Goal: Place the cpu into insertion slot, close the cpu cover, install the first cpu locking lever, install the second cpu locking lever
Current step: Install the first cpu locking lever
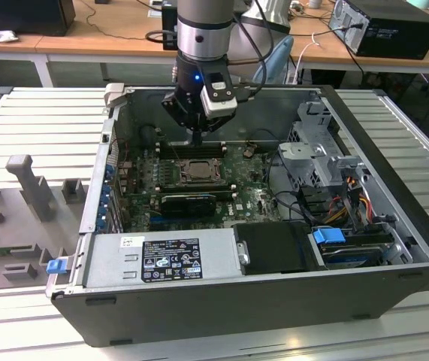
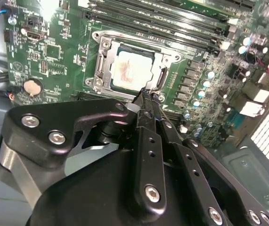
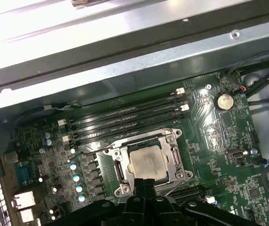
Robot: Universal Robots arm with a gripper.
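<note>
The cpu lies flat in the insertion slot, its silvery face up, and shows again in the second wrist view. The silver cpu cover lies down around it, framing the chip. One thin wire lever stands up, sticking out from the frame; whether the other is latched I cannot tell. My gripper hovers just above the socket's near edge, fingers pressed together with nothing between them. In the exterior view it hangs over the socket inside the open computer case.
Long black memory slots run beside the socket, close to the case's metal wall. A black card, the power supply, a drive cage and loose cables crowd the case. A coin cell sits on the board.
</note>
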